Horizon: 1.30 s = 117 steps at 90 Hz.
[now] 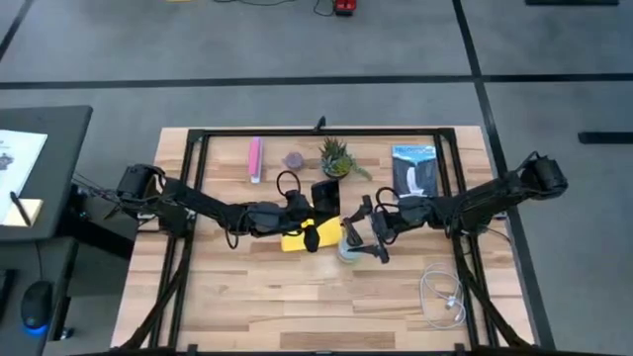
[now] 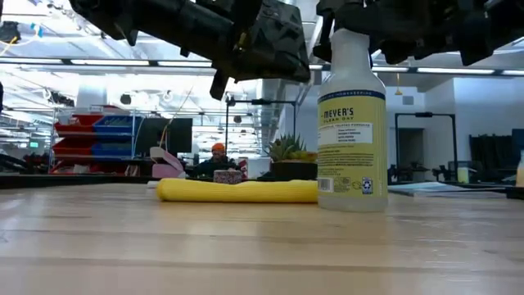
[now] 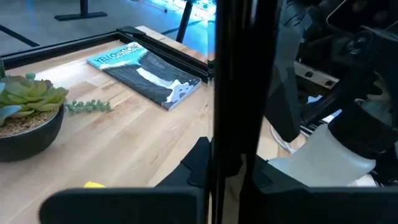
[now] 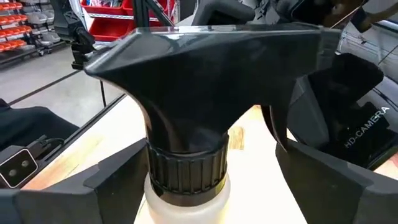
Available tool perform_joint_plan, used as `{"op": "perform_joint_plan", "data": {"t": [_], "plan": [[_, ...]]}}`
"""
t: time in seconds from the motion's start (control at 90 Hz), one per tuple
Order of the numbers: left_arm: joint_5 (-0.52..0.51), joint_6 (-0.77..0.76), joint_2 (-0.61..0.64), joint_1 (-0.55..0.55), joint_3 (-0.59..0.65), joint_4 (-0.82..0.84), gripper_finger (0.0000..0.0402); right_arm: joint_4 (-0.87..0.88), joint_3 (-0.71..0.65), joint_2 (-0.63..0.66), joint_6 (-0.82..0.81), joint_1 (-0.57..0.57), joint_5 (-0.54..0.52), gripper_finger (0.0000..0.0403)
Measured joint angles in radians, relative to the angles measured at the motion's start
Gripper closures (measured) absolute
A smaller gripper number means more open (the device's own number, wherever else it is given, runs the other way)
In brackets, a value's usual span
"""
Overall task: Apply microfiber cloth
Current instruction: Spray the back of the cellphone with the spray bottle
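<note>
We see the microfiber cloth [image 1: 300, 237] lying flat on the wooden table [image 1: 297, 307], near the middle, and in the low view it shows as a long yellow roll [image 2: 237, 191] just beside the spray bottle [image 2: 352, 123]. The left gripper [image 1: 315, 220] hangs over the cloth and holds a black phone [image 1: 325, 196] upright; its fingers are closed on the edges of the phone, which fills the centre of the left wrist view as a dark vertical bar [image 3: 231, 93]. The right gripper [image 1: 361, 235] stands at the spray bottle [image 1: 349, 247], and in the right wrist view its two fingers lie on both sides of the bottle's neck, under the black trigger head [image 4: 205, 68], but we cannot tell if they press it. Behind the cloth stand a small potted plant [image 1: 334, 156], a pink bar [image 1: 255, 158] and a book [image 1: 414, 168]. A white cable [image 1: 443, 295] lies near the front right corner.
</note>
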<state>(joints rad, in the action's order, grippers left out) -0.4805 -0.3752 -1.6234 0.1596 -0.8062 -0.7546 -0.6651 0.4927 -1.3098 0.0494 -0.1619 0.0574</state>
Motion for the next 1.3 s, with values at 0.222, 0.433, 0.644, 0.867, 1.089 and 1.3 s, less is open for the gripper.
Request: {"op": "perform_joint_plan", "data": {"t": [0.222, 0.433, 0.644, 0.867, 1.089, 1.3], "plan": [[0.000, 0.000, 0.000, 0.000, 0.000, 0.001, 0.0391, 0.000, 0.000, 0.000, 0.000, 0.001, -0.001, 0.0079], [0.000, 0.003, 0.000, 0.000, 0.000, 0.002, 0.0391, 0.003, 0.000, 0.000, 0.001, 0.002, -0.002, 0.0078], [0.000, 0.004, 0.000, 0.000, 0.000, 0.004, 0.0391, 0.018, 0.000, 0.000, 0.004, 0.002, -0.032, 0.0048], [0.000, 0.000, 0.000, 0.000, 0.000, 0.004, 0.0391, 0.017, 0.000, 0.000, 0.013, 0.027, -0.036, 0.0015], [0.000, 0.015, 0.001, 0.000, 0.000, 0.004, 0.0391, -0.037, 0.000, 0.000, 0.067, 0.041, -0.037, 0.0011], [0.000, 0.027, 0.001, 0.000, 0.000, 0.003, 0.0391, -0.039, 0.000, 0.000, 0.049, 0.038, -0.025, 0.0016]]}}
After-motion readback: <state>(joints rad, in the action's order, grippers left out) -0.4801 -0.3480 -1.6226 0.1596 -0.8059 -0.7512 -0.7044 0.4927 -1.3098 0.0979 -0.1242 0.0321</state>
